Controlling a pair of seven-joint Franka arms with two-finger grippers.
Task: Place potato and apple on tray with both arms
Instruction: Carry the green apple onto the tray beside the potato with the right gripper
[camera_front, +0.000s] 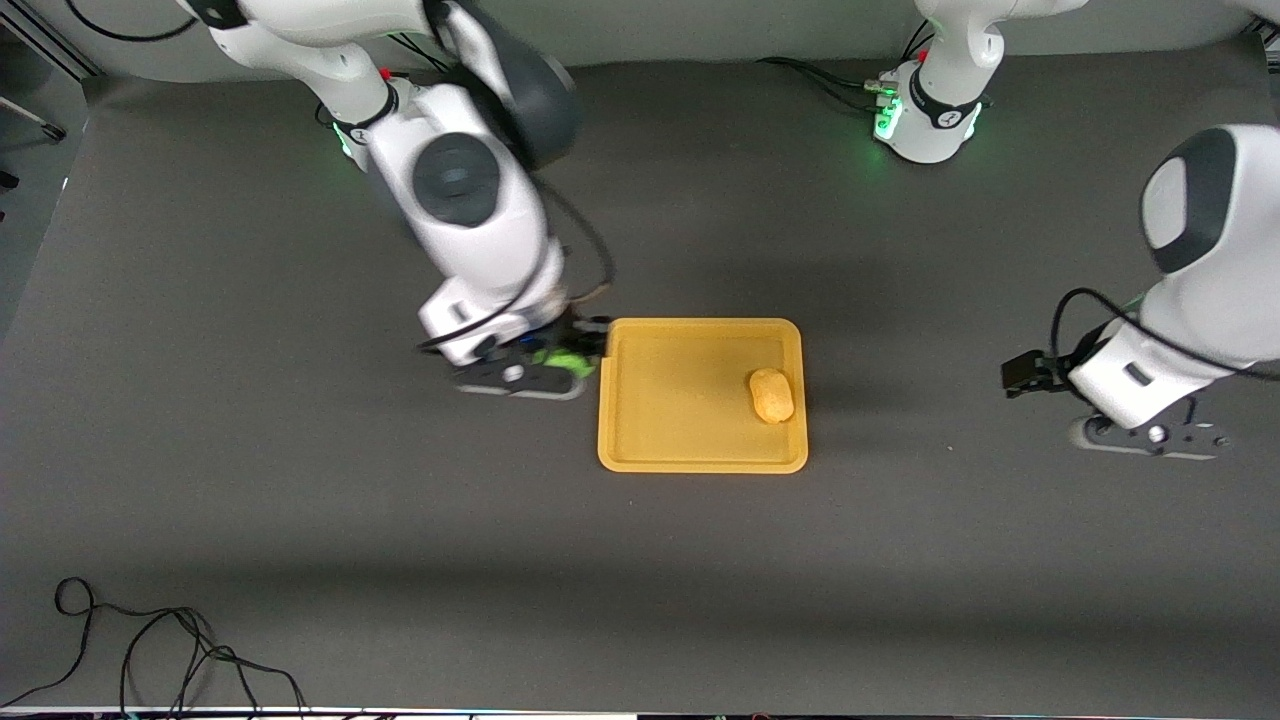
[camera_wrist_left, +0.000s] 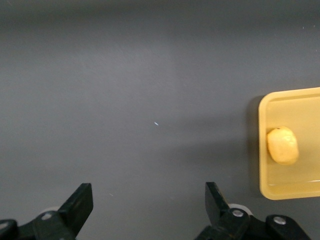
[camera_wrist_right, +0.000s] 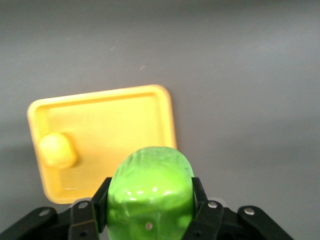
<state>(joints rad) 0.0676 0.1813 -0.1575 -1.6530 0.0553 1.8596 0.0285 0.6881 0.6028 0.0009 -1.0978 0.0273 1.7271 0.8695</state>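
Note:
The orange-yellow tray (camera_front: 680, 400) lies in the middle of the table. The yellow-tan potato (camera_front: 771, 395) lies on it, by its edge toward the left arm's end. It also shows in the left wrist view (camera_wrist_left: 283, 145) and the right wrist view (camera_wrist_right: 58, 150). My right gripper (camera_front: 560, 366) is shut on the bright green apple (camera_wrist_right: 151, 192) and holds it just off the tray's edge (camera_wrist_right: 170, 120) toward the right arm's end. In the front view only a sliver of the apple (camera_front: 562, 359) shows. My left gripper (camera_wrist_left: 149, 202) is open and empty over bare table, well clear of the tray (camera_wrist_left: 300, 110).
The dark grey mat covers the table. Loose black cables (camera_front: 150, 650) lie at its near edge toward the right arm's end. The arm bases (camera_front: 925, 110) stand along the back edge.

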